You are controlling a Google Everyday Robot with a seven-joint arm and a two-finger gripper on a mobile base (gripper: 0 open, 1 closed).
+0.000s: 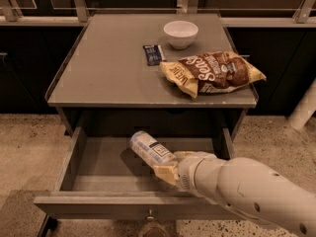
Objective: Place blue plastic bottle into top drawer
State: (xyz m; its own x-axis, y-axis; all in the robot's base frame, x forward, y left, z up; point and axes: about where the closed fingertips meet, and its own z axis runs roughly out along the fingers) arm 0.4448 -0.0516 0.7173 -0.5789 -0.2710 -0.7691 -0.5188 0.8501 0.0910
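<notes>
The blue plastic bottle (150, 149) is a small clear bottle with a pale label and a dark text patch. It lies tilted, its end pointing up and left, inside the open top drawer (94, 169). My gripper (174, 165) is shut on the bottle's lower right end, with tan fingers (166, 172) around it. My cream arm (247, 191) reaches in from the lower right over the drawer. The drawer's front panel carries a small metal knob (149, 214) at its centre.
On the grey tabletop (108, 68) stand a white bowl (180, 33), a small dark blue packet (153, 54) and a brown and yellow chip bag (212, 73). A railing (79, 4) runs behind the table. A white post (303, 107) stands at the right.
</notes>
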